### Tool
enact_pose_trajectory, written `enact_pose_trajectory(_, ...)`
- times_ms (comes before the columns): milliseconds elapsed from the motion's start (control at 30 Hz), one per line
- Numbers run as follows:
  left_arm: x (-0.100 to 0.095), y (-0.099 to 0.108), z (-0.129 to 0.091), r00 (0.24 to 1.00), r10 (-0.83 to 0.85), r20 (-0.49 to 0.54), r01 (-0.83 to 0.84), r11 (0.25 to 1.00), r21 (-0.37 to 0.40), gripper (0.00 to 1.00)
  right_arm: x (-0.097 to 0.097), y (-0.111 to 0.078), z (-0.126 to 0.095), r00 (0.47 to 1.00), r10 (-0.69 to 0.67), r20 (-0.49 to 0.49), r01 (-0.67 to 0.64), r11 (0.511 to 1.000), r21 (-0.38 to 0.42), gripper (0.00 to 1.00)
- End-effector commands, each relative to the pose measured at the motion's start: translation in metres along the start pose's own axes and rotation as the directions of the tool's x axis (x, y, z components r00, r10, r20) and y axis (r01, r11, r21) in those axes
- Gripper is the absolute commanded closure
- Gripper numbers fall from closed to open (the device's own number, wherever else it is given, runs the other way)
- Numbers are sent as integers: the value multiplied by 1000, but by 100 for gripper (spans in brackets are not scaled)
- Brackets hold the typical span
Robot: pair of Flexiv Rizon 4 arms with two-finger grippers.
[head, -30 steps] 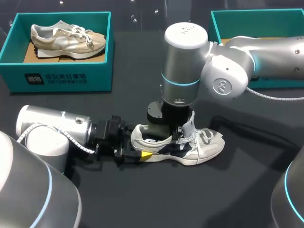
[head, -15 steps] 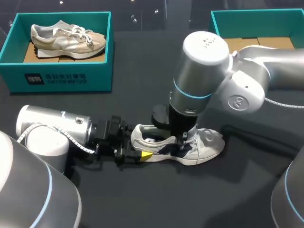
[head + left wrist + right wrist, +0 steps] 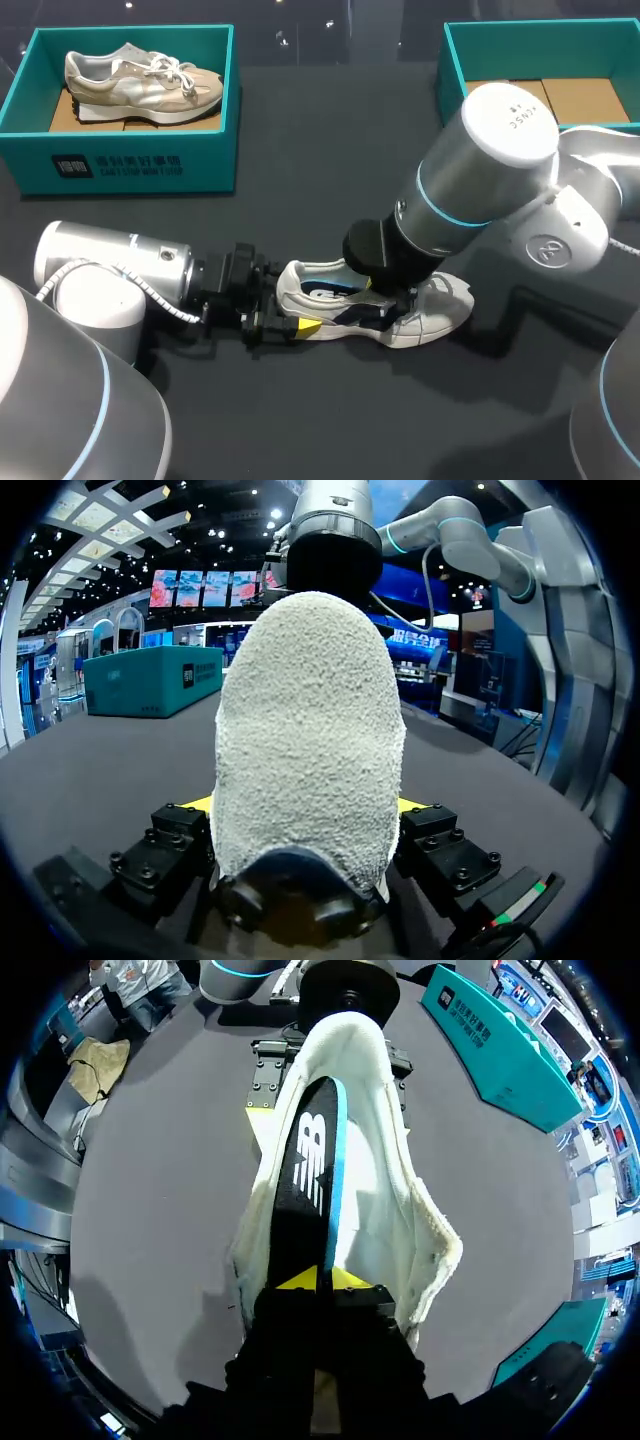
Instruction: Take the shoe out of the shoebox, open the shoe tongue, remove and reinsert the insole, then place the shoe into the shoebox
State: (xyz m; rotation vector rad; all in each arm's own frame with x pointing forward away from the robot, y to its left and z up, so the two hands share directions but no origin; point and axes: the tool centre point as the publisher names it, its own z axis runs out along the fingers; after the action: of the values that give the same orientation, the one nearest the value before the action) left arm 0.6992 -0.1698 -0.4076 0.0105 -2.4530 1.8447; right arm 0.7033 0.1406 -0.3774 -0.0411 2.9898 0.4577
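A white sneaker with dark side panels lies on the black table, toe to the right. My left gripper comes in low from the left, and its fingers press both sides of the fuzzy heel; a yellow fingertip shows beside it. My right gripper leans into the shoe's opening from the right. Its yellow tips are shut on the front end of a black insole with a blue edge, which lies lengthwise inside the shoe. A strip of insole shows in the opening.
A teal shoebox at the back left holds a beige sneaker. A second teal shoebox with a cardboard floor stands at the back right, behind my right arm. Bare black table lies in front of the shoe.
My right arm has swung its wrist to the right and leaned over, staying shut on the insole inside the shoe. The left gripper and the shoe have kept still.
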Motion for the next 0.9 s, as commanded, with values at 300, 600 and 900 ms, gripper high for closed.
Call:
enact_pose_trajectory(300,-1,1,2,1000,-1,1,1,1000,-4,100,3,-19,-2,999,-29,44,37,981,-188,100)
enact_pose_trajectory(600,-1,1,2,1000,-1,1,1,1000,-4,100,-3,-15,-13,993,-87,86,104,968,-228,100)
enact_pose_trajectory(900,-1,1,2,1000,-1,1,1,1000,-4,100,-10,-2,-24,983,-151,102,172,957,-233,100)
